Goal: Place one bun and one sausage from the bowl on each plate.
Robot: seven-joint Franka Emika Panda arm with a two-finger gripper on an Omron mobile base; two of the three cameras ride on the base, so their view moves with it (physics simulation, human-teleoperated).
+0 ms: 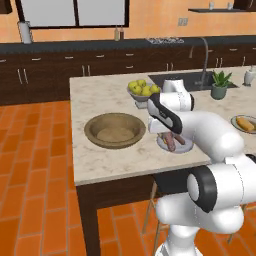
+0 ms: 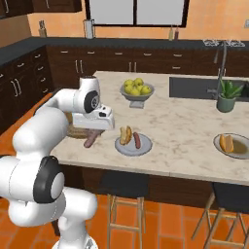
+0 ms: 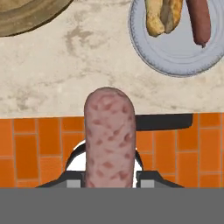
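A home kitchen. The gripper [image 2: 92, 137] hangs over the near edge of a pale marble island [image 2: 185, 121]. Beyond the gripper a sink [image 2: 204, 88] with a tall curved tap [image 2: 221, 61] is sunk into the island, with a potted plant [image 2: 227, 96] beside it and a grey bowl of apples [image 2: 137, 89] nearer. Farther off, dark wood cabinets [image 2: 121, 65] with a black counter run along an orange wall under a window [image 2: 136, 10]. Below the gripper lie an orange tiled floor [image 1: 35, 165] and dark stools [image 2: 121, 187] tucked under the island.

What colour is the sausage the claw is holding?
Pinkish-brown with darker reddish speckles; the sausage shows best in the hand view.
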